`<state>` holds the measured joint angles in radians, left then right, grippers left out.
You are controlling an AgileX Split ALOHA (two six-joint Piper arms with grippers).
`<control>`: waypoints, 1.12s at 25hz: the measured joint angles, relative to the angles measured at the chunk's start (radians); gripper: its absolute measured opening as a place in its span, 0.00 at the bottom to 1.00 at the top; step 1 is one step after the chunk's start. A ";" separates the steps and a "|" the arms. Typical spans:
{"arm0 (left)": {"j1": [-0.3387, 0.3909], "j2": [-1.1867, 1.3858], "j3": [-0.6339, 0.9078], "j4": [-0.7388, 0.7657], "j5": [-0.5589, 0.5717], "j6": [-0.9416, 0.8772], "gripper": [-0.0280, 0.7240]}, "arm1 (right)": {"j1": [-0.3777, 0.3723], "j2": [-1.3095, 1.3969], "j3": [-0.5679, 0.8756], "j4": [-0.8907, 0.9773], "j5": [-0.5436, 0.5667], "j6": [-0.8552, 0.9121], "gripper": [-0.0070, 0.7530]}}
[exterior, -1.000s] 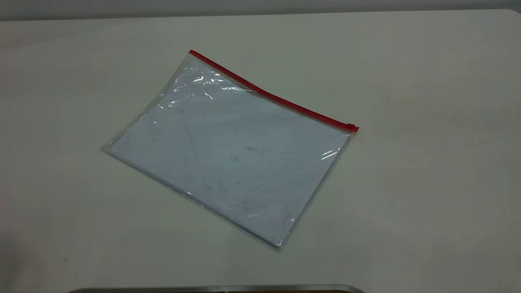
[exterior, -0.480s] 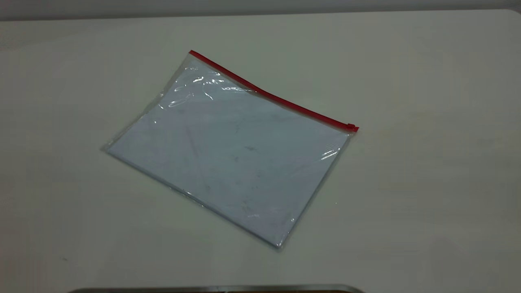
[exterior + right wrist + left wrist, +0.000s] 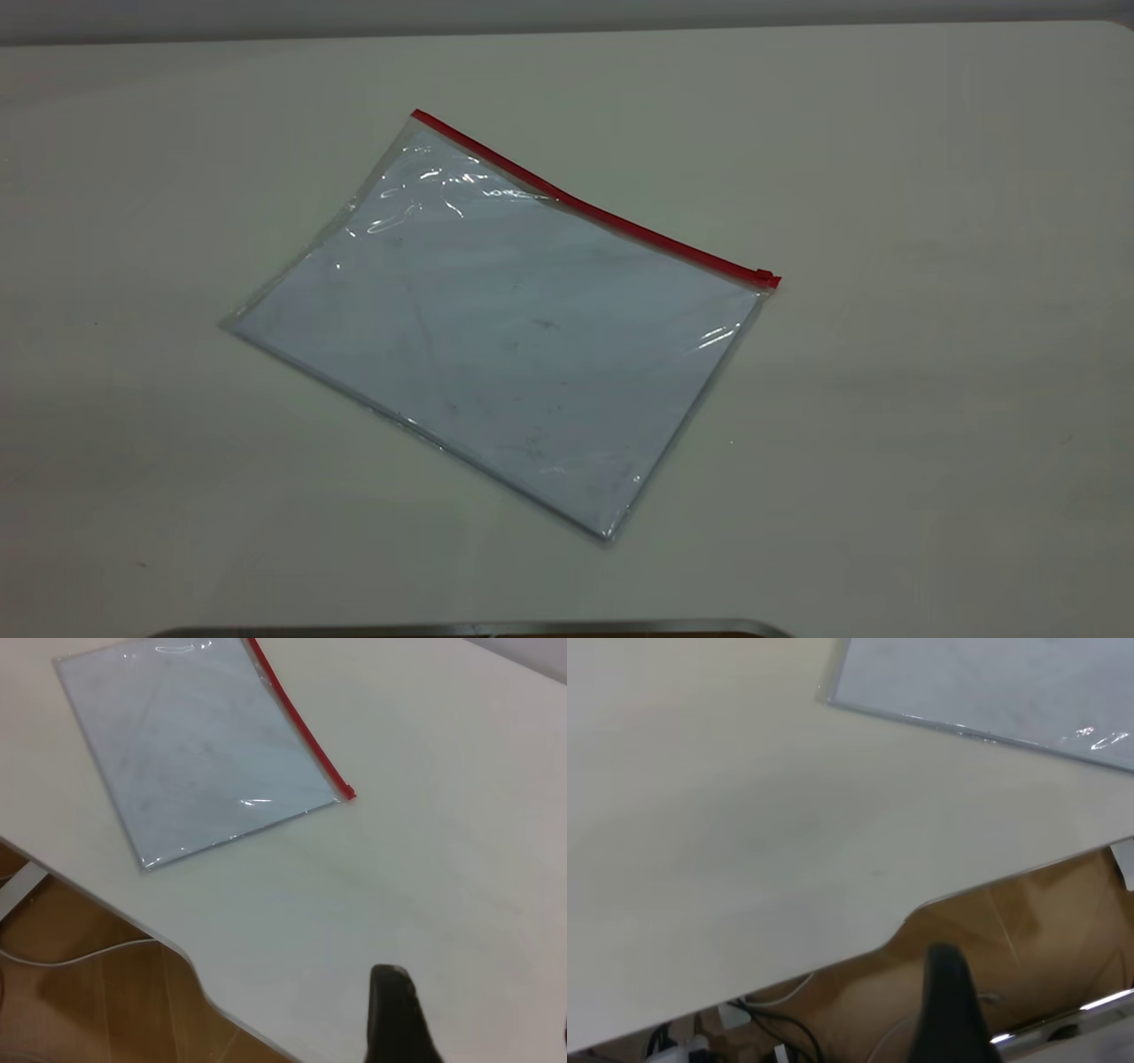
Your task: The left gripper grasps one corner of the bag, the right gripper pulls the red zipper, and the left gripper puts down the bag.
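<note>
On the table (image 3: 930, 177) the bag (image 3: 496, 337) lies flat, clear, red zipper (image 3: 585, 206) closed; the left gripper is open, the right part open.

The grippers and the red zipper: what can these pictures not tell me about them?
- Left gripper: the left wrist view's edge cuts it off; the exterior view lacks it.
- Right gripper: the same, in the right wrist view. Open or shut jaws cannot be told.
- Red zipper: its slider is too small to show detail; the left wrist view shows only the bag, without it.

Left tool (image 3: 950, 1010): black, tapered. Right tool (image 3: 397, 1014): black, tapered.
</note>
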<state>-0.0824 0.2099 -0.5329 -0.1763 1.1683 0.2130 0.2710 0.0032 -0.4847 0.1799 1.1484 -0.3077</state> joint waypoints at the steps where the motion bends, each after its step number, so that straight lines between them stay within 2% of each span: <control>1: 0.000 -0.001 0.000 0.001 0.000 0.001 0.82 | 0.000 0.000 0.000 0.000 -0.001 0.000 0.65; 23: 0.000 -0.007 0.044 0.062 -0.031 -0.060 0.82 | 0.000 0.000 0.000 0.002 -0.005 0.001 0.65; 28: 0.019 -0.082 0.045 0.101 -0.033 -0.084 0.82 | 0.000 0.000 0.000 0.002 -0.005 0.001 0.65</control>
<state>-0.0629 0.1282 -0.4881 -0.0754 1.1355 0.1292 0.2710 0.0032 -0.4847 0.1816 1.1433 -0.3070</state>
